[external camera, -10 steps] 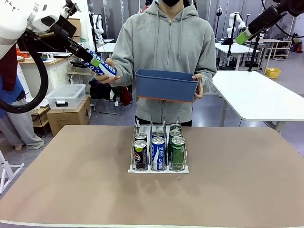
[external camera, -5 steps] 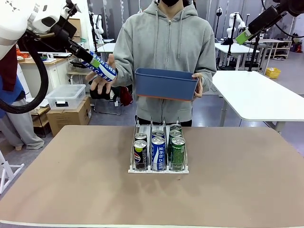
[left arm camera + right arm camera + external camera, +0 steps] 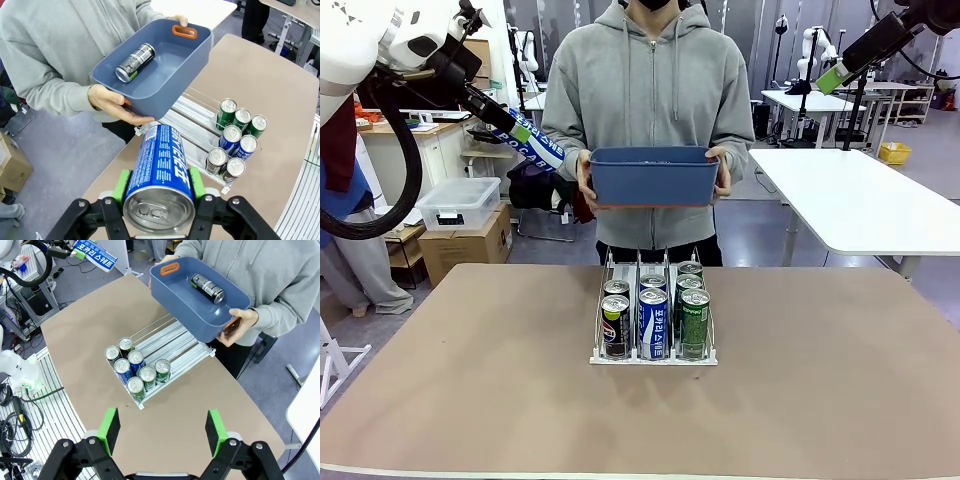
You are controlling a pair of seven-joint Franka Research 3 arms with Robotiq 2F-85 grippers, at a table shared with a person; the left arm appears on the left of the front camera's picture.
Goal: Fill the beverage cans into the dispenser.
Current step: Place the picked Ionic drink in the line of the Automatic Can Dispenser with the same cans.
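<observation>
My left gripper (image 3: 523,132) is raised at the far left and shut on a blue-and-white Pocari Sweat can (image 3: 160,167), which lies lengthwise between the green pads (image 3: 120,186). The dispenser (image 3: 655,357) stands mid-table with several cans in it: black Pepsi (image 3: 615,324) in the left lane, Pocari (image 3: 653,322) in the middle, green (image 3: 695,320) in the right. High at the far right my right gripper (image 3: 834,77) stands open over the table, nothing between its fingers (image 3: 110,429). In the right wrist view the dispenser (image 3: 175,342) has free lane room behind the cans.
A person across the table holds a blue plastic bin (image 3: 655,178) in both hands above the dispenser's far end. One black can (image 3: 135,62) lies inside the bin (image 3: 172,295). A white table (image 3: 860,200) stands at the right.
The person's hand has let go of the Pocari can and returned to the bin, which is now centred and held in both hands. My left gripper keeps the can.
</observation>
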